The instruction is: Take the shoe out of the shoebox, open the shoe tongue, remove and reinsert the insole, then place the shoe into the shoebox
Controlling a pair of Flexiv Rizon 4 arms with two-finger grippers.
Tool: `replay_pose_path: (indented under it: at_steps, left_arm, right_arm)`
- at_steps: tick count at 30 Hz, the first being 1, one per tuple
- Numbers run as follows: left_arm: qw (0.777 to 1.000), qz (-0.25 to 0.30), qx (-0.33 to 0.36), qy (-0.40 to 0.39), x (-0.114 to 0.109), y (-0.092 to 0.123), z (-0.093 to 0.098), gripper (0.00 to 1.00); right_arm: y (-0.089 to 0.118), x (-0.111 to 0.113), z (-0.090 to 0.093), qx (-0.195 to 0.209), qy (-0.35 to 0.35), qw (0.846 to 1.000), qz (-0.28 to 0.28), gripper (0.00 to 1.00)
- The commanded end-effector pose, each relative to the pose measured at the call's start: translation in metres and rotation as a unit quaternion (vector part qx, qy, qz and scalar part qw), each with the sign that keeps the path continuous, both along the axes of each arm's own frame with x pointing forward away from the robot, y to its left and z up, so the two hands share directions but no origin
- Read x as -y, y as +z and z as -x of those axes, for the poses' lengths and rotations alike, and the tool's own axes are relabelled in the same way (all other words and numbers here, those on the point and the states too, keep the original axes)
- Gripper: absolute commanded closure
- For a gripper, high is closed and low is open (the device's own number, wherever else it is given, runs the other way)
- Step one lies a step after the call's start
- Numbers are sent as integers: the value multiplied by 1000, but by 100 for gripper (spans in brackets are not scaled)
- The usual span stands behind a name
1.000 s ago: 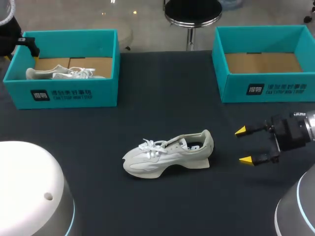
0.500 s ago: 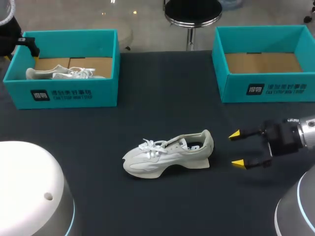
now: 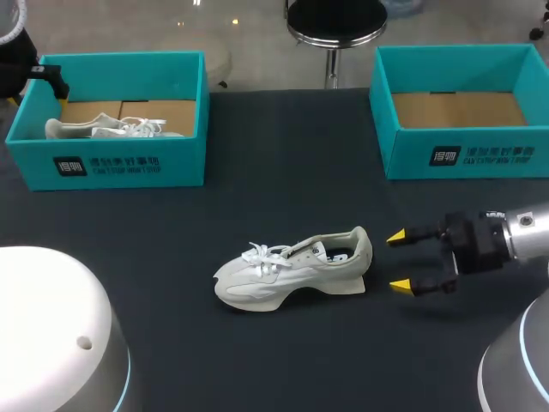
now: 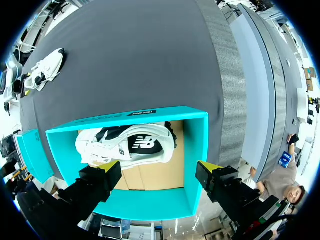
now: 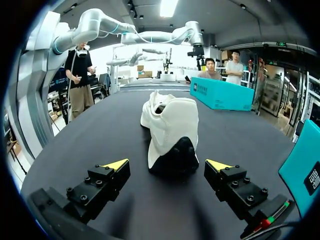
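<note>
White shoe (image 3: 292, 266) sits mid-frame on the table (image 3: 257, 360), toe left — right gripper (image 3: 399, 260) just right of its heel, fingers apart — and left gripper (image 4: 160, 165), likewise spread, hangs over the upper-left box (image 3: 129, 163) holding a second shoe (image 3: 120, 129).

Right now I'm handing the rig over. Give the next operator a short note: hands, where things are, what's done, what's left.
Right hand: open, level with the heel of the shoe, just short of it, not touching.
Left hand: open, above the left shoebox, which holds a second shoe.
Shoe lies on its sole mid-table, laces done up. Right shoebox shows only its cardboard floor.
Done: shoe is out of a box.
Left, as it looks: open tongue, insole out and back in, shoe into shoebox.
</note>
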State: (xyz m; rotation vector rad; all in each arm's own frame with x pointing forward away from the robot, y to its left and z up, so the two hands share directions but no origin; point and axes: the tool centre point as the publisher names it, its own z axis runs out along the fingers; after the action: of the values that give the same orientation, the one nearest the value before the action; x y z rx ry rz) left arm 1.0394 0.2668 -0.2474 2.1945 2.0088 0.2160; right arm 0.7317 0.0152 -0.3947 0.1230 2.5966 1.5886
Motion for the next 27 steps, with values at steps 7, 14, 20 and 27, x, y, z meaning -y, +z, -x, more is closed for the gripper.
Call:
replay_pose_path:
  at_steps: [7,14,20,27]
  left_arm:
    - [1000,-1,1,0,0,0,1,0]
    - [1000,-1,1,0,0,0,1,0]
    - [1000,-1,1,0,0,0,1,0]
    - [1000,-1,1,0,0,0,1,0]
  right_arm:
    - [-8,-12,-15,8,0,1000,-7,0]
    - [-7,-15,-23,13,4,1000,-11,0]
    - [-10,-21,-22,7,12,1000,-13,0]
    - [-12,-31,-21,3,21,1000,-16,0]
